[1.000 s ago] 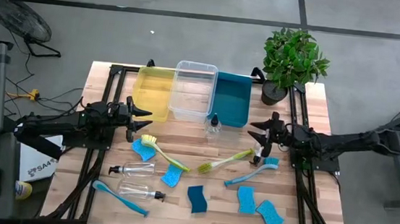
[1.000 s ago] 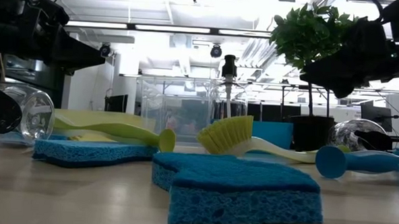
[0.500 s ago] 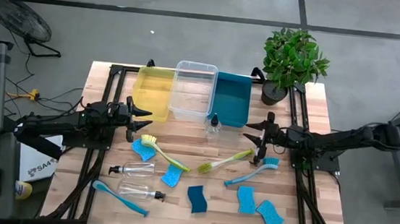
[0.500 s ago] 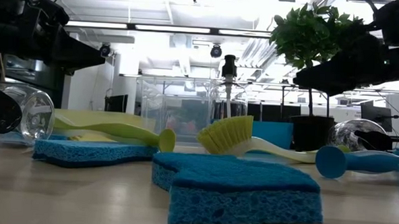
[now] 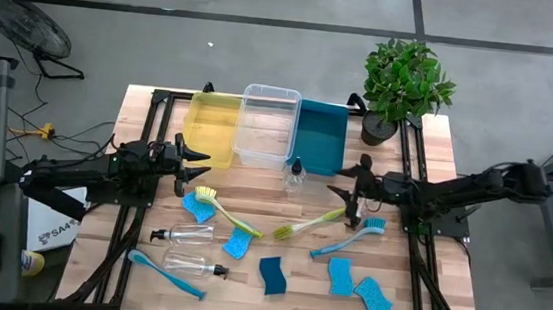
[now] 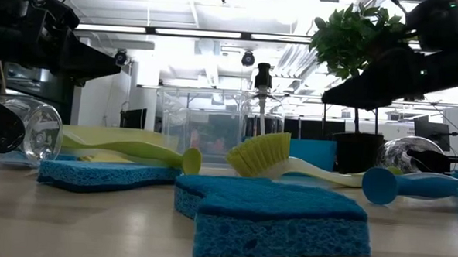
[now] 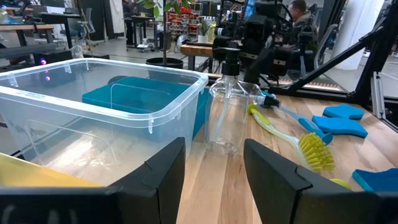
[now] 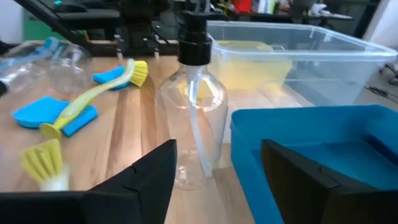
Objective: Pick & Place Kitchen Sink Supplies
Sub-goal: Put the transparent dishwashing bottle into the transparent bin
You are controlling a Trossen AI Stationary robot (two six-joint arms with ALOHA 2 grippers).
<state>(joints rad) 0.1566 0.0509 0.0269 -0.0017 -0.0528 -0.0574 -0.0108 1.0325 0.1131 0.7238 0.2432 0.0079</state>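
A clear bottle with a black pump top (image 5: 295, 177) stands upright on the table in front of the clear bin; it also shows in the right wrist view (image 8: 193, 112) and the left wrist view (image 7: 225, 106). My right gripper (image 5: 342, 184) is open and empty, level, just right of this bottle, with its fingers pointing at it. My left gripper (image 5: 201, 161) is open and empty near the yellow bin. Two yellow-green brushes (image 5: 226, 211) (image 5: 311, 221), two blue brushes (image 5: 350, 237) (image 5: 166, 273), two lying bottles (image 5: 184, 234) (image 5: 192, 263) and several blue sponges (image 5: 272, 273) lie on the table.
A yellow bin (image 5: 212, 126), a clear bin (image 5: 267, 124) and a teal bin (image 5: 320, 136) stand side by side at the table's far edge. A potted plant (image 5: 403, 81) stands at the far right corner. Black frame rails run along both table sides.
My right gripper has gone toward the table's left, closer to the upright bottle, still open. Nothing on the table has moved.
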